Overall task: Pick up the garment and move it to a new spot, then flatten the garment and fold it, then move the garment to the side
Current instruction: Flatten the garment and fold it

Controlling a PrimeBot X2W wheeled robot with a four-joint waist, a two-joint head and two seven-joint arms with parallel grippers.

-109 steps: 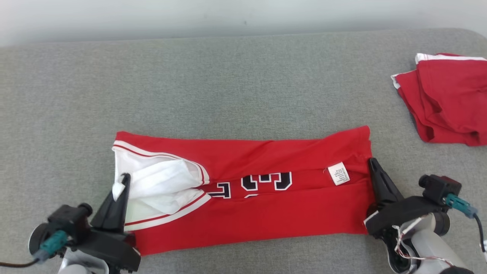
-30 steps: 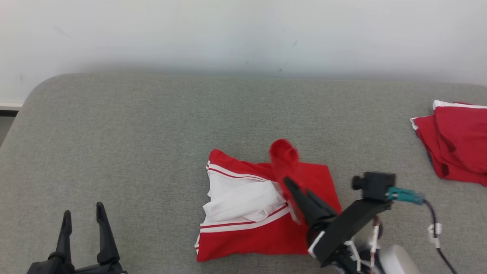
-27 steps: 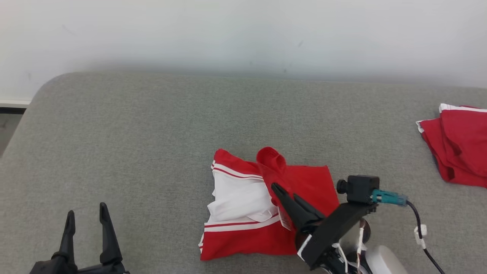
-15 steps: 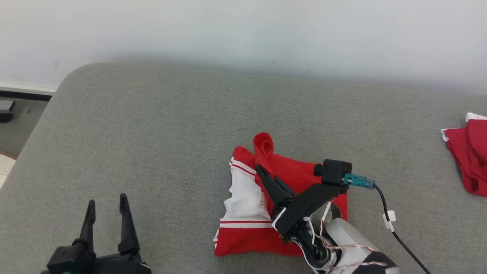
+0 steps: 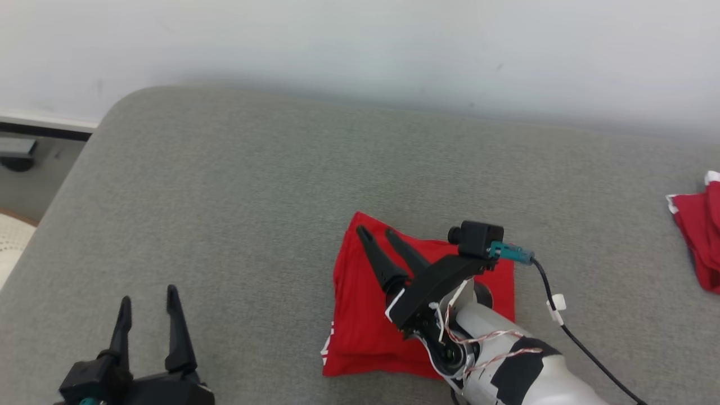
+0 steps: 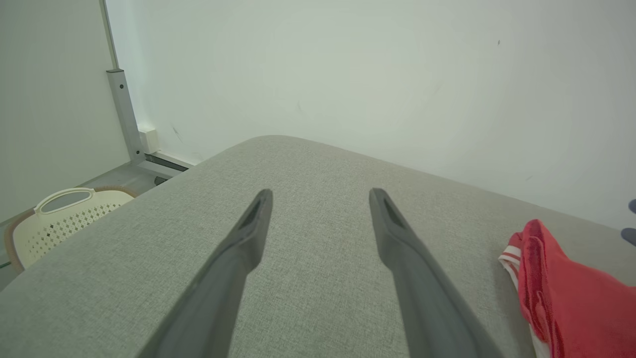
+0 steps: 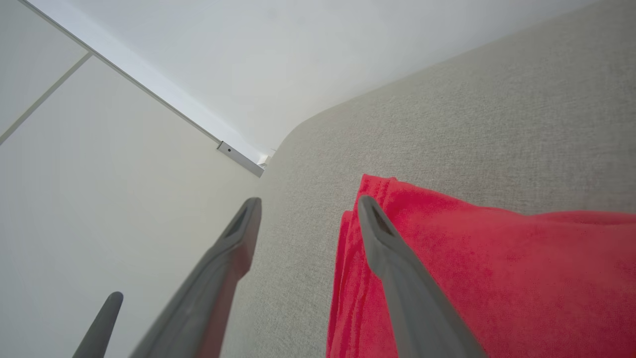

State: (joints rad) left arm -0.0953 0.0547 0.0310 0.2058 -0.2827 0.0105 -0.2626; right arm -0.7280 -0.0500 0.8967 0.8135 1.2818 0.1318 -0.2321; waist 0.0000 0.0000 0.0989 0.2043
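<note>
The red garment (image 5: pixel 360 315) lies folded into a compact square on the grey cushion (image 5: pixel 225 185), near its front edge. My right gripper (image 5: pixel 377 232) hovers over the garment's far left corner, open, with nothing between its fingers. The right wrist view shows the folded red garment (image 7: pixel 472 268) under and to the right of the right gripper (image 7: pixel 308 201). My left gripper (image 5: pixel 146 292) stands open at the lower left, well apart from the garment. The garment's edge with a white stripe (image 6: pixel 556 298) shows at the right of the left wrist view, beside the open left gripper (image 6: pixel 320 191).
A second red garment (image 5: pixel 700 236) lies at the cushion's far right edge. The cushion's rounded left corner drops to the floor, where a cream perforated basket (image 6: pixel 54 219) stands. A white wall (image 5: pixel 360 45) runs behind the cushion.
My right gripper carried the garment's right end over to the left, covering the white lining, then opened and let go. The head camera has turned left. The left gripper opened.
</note>
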